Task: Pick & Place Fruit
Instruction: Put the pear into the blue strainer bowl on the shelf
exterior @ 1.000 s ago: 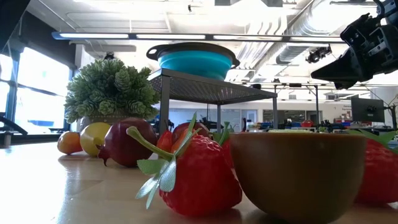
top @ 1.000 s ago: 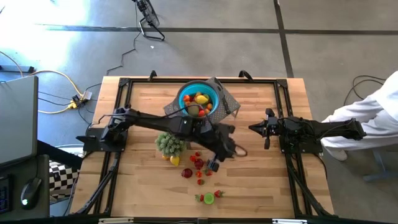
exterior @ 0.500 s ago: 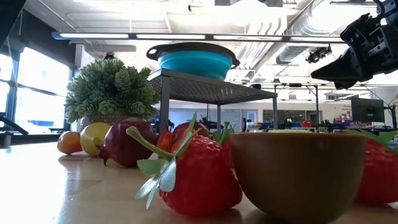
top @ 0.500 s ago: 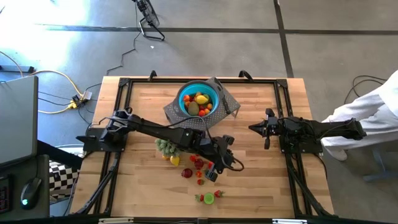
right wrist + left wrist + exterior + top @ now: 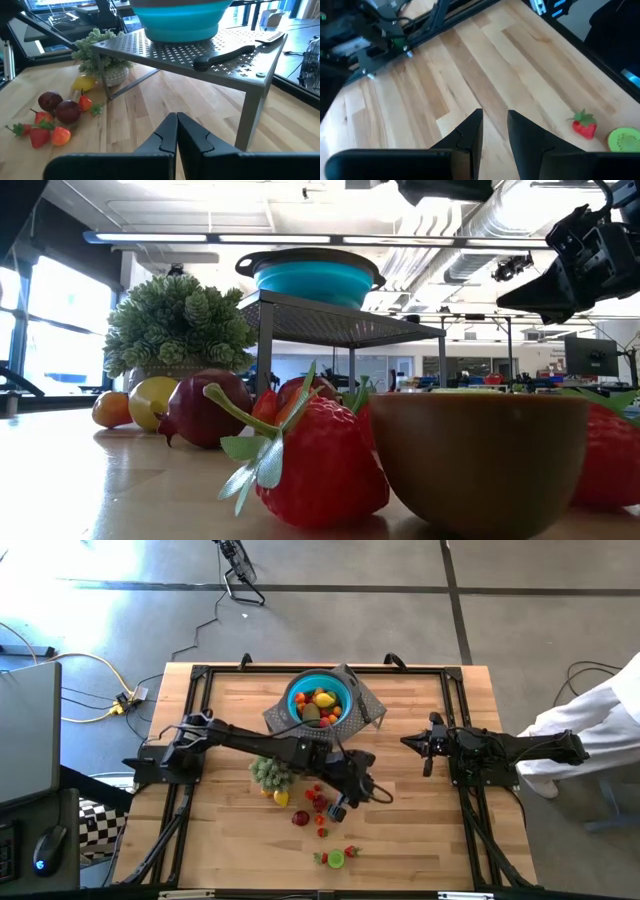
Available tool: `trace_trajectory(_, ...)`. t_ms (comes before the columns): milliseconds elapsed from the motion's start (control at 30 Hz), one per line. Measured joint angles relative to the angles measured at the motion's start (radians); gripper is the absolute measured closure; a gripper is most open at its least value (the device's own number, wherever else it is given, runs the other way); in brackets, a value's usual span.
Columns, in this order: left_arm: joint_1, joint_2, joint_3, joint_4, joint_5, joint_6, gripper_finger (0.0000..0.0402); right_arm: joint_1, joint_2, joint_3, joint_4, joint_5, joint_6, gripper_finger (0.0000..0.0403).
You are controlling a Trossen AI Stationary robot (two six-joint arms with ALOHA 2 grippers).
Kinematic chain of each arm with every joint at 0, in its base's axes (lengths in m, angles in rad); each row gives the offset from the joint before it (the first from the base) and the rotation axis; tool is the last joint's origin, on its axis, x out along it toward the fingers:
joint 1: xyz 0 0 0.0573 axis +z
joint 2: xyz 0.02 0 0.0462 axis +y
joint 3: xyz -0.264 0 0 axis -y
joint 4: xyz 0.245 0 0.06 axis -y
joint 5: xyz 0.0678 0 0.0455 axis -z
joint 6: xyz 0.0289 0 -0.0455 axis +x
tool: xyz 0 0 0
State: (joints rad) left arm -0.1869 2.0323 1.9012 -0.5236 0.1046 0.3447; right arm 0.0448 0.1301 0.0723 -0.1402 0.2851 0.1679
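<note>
We see left gripper [image 5: 338,808] stretched over loose fruit [image 5: 310,810], fingers slightly parted, empty; right gripper [image 5: 420,748] closed, idle right of wooden table [image 5: 420,830]

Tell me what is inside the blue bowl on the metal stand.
From above, the blue bowl holds fruit: yellow, orange, red and brownish-green pieces heaped together. Anything beneath that top layer is covered. From table height, only the bowl's outside shows.
</note>
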Motion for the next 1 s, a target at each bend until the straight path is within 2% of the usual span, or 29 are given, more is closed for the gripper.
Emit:
trace_trajectory(133,0.012,-0.004,-0.068,0.061,0.029,-0.009,0.0316,0.0,0.0,0.0,-0.001,0.001,0.004,0.04)
trace_trajectory(267,0.01,-0.064,-0.167,0.123,0.033,-0.038,0.0316,0.0,0.0,0.001,-0.001,0.002,0.004,0.04)
trace_trajectory(467,0.002,-0.219,-0.349,0.202,-0.018,-0.041,0.0316,0.0,0.001,0.001,-0.004,0.005,0.027,0.04)
trace_trajectory(633,0.002,-0.347,-0.518,0.314,-0.018,-0.044,0.0316,0.0,0.001,0.001,-0.005,0.004,0.047,0.04)
trace_trajectory(1000,-0.013,-0.664,-0.835,0.37,-0.018,-0.036,0.0316,0.0,0.026,0.001,0.017,0.028,0.051,0.04)
